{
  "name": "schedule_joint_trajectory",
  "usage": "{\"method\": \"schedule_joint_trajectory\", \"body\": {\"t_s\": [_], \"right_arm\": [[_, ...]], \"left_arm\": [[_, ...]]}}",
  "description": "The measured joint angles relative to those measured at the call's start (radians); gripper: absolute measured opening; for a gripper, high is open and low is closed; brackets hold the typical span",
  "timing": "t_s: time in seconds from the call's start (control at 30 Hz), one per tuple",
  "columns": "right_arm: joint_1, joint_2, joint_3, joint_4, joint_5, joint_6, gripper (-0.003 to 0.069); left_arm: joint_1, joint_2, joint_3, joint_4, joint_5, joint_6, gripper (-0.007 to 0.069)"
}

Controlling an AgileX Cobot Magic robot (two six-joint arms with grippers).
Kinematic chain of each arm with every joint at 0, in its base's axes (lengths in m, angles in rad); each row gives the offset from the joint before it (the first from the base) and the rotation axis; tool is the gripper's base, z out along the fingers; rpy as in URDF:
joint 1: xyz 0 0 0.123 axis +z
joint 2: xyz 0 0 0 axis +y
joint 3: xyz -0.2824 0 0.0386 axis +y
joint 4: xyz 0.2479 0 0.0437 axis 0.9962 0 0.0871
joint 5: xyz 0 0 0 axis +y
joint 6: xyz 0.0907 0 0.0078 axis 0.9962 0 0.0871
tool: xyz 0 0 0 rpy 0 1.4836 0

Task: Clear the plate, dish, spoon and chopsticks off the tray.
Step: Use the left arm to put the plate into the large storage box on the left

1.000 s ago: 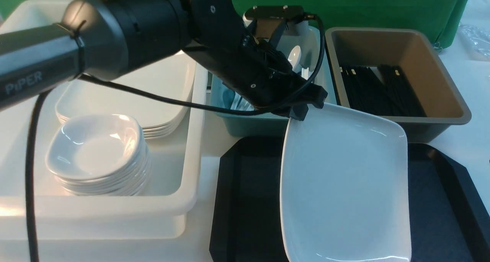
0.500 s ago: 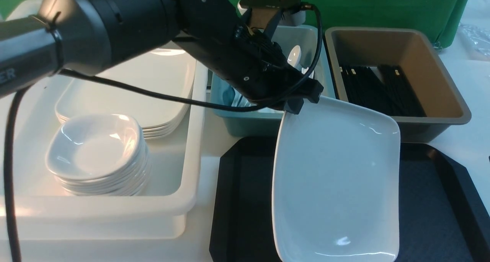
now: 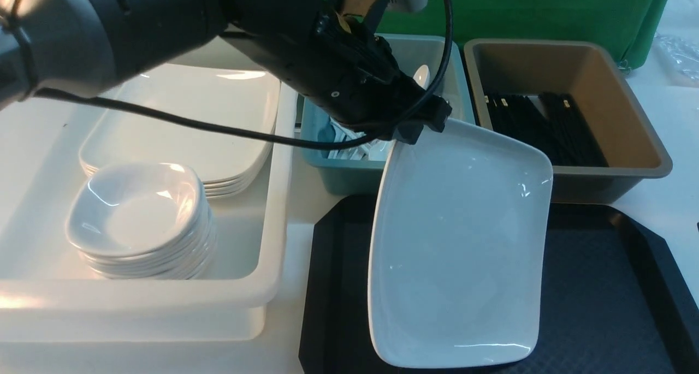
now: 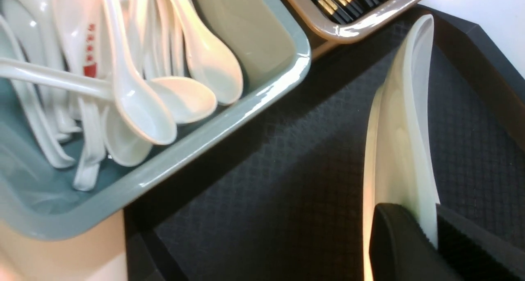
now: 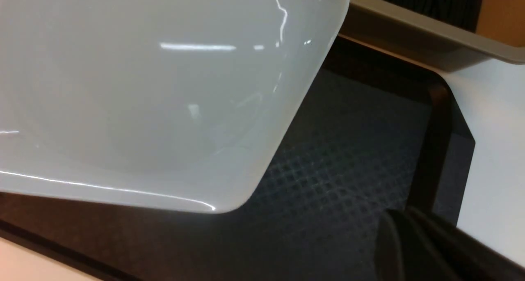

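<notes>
The large white square plate [image 3: 458, 243] hangs tilted above the black tray [image 3: 600, 286], its far corner pinched by my left gripper [image 3: 423, 131], which is shut on the rim. The left wrist view shows the plate [image 4: 404, 129] edge-on, running away from my left gripper [image 4: 430, 227] over the tray [image 4: 287, 170]. My right gripper [image 5: 404, 227] is shut on nothing, high over the tray [image 5: 336, 158] near its right rim, beside the plate [image 5: 143, 88]. White spoons [image 4: 135, 100] lie in the teal bin. Black chopsticks [image 3: 546, 125] lie in the brown bin.
A white bin [image 3: 262, 286] on the left holds a stack of small dishes [image 3: 136, 215] and a stack of large plates [image 3: 207, 117]. The teal bin [image 3: 349, 174] and brown bin [image 3: 628, 169] stand just behind the tray. Green cloth hangs at the back.
My left arm has risen a little and shifted slightly left, carrying the plate a little up and leftward over the tray. The plate's near edge now hangs clear above the tray's front.
</notes>
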Motion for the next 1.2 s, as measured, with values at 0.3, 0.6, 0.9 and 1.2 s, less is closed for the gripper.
{"method": "schedule_joint_trajectory", "body": {"t_s": [0.3, 0.6, 0.9, 1.2], "right_arm": [[0.000, 0.000, 0.000, 0.000, -0.001, 0.003, 0.0037], [0.000, 0.000, 0.000, 0.000, -0.021, 0.006, 0.0037], [0.000, 0.000, -0.006, 0.005, -0.037, 0.011, 0.0032], [0.000, 0.000, -0.146, 0.148, -0.042, -0.118, 0.0023]], "left_arm": [[0.000, -0.030, 0.002, 0.003, 0.011, -0.001, 0.0025], [0.000, -0.076, 0.002, 0.003, 0.012, -0.001, 0.0025], [0.000, -0.092, -0.056, 0.027, 0.023, -0.024, 0.0025], [0.137, -0.103, -0.176, -0.001, 0.068, -0.051, 0.0025]]}}
